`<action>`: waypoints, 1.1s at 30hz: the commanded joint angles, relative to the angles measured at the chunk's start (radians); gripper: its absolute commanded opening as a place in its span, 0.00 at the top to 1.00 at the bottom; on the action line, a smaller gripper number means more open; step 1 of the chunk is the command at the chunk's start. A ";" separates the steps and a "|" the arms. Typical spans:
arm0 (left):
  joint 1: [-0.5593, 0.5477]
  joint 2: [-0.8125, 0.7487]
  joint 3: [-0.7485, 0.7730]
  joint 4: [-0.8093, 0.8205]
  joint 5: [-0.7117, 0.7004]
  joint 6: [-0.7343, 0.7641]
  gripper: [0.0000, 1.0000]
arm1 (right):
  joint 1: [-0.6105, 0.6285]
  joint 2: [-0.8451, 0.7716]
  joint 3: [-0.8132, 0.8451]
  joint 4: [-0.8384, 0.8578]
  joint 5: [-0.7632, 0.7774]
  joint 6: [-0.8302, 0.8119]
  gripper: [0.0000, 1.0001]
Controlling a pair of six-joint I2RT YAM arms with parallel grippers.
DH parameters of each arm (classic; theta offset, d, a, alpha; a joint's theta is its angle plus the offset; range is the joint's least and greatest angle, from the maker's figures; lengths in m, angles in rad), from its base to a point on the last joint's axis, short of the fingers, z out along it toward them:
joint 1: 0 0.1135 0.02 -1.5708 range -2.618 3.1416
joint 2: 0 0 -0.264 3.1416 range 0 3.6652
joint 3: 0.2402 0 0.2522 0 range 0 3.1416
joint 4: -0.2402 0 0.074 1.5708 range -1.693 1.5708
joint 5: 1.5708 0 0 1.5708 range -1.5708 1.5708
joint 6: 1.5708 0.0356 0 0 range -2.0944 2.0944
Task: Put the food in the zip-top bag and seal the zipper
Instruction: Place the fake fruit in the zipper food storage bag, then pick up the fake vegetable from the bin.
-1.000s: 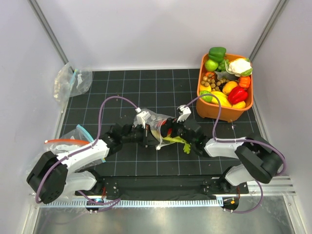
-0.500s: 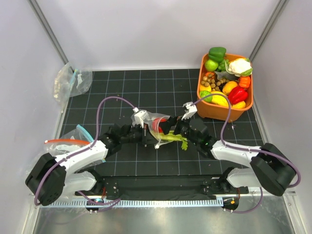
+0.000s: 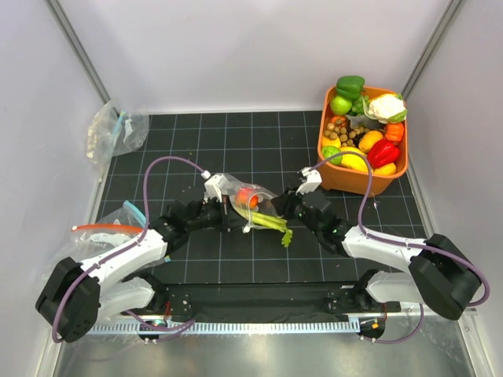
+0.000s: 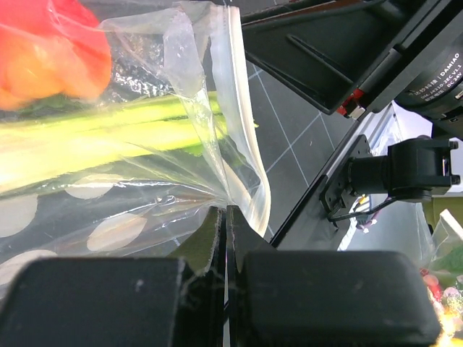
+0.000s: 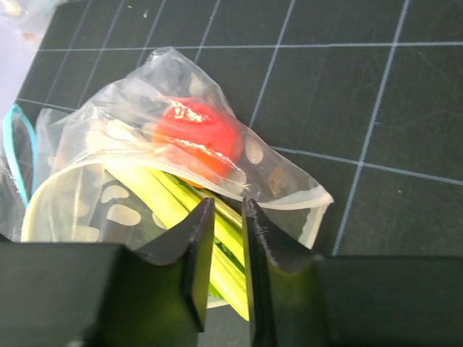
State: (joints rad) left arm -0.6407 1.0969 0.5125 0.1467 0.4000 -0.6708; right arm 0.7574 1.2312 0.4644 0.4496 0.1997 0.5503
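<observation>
Centre blocked: left arm [image 3: 130,253] and right arm [image 3: 377,243] meet at the zip-top bag [image 3: 236,188]. Orange bin [image 3: 381,185] fills upper right; spare bags [image 3: 116,129] line left edge. Upper-centre mat [image 3: 236,133] open.

dotted bag [image 3: 233,187]: 1 | celery [image 3: 268,222]: 1 | red vegetable [image 5: 197,134]: 1 (visible)

Right gripper [image 5: 227,213] sits at the zip-top bag [image 5: 163,76] mouth, jaws nearly together, celery stalk [image 5: 165,194] running out of the bag beneath them, grip unclear, red toy vegetable [image 5: 195,136] deeper inside the bag.
</observation>
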 commanded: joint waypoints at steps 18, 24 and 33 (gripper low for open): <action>0.003 0.020 0.031 -0.045 -0.041 0.028 1.00 | -0.032 -0.253 0.212 -0.413 0.610 -0.087 0.48; 0.003 0.001 0.029 -0.053 -0.043 0.027 1.00 | -0.144 -0.112 0.382 -0.583 0.712 0.000 0.01; 0.003 0.012 0.032 -0.059 -0.044 0.024 1.00 | -0.449 0.112 0.678 -0.742 0.615 0.048 0.00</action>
State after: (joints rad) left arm -0.6411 1.1202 0.5137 0.0772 0.3580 -0.6510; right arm 0.3504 1.3029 1.0382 -0.2207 0.8055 0.5663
